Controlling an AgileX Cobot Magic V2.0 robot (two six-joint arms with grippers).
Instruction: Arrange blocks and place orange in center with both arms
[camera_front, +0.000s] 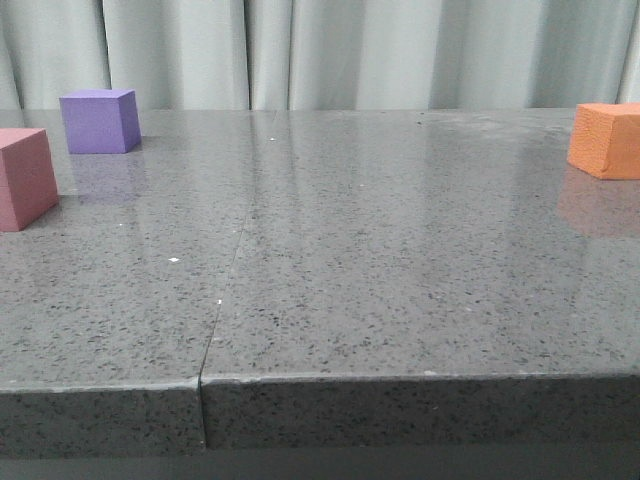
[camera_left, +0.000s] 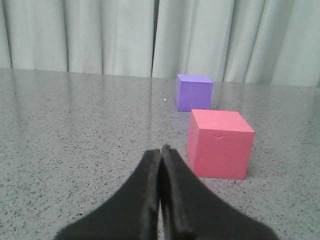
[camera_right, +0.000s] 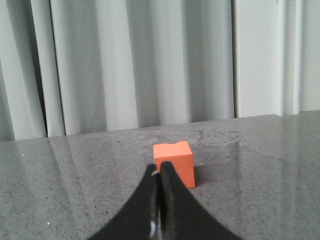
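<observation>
Nothing's arranged yet on the table: pink cube and purple cube sit far left, the orange far right, centre open, left gripper and right gripper both pinched closed, empty.

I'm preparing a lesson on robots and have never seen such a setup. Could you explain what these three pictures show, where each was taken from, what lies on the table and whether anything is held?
This is a two-armed robot at a grey speckled table with a pale curtain behind it. The front view looks forward over the table; no arm shows in it. On the left stand a pink cube and, farther back, a purple cube; an orange cube stands far right. The other two pictures come from cameras on the wrists. The left gripper is the dark shape pointing toward the pink and purple cubes; the right gripper points at the orange one. Both sets of fingers are closed together and hold nothing.
</observation>
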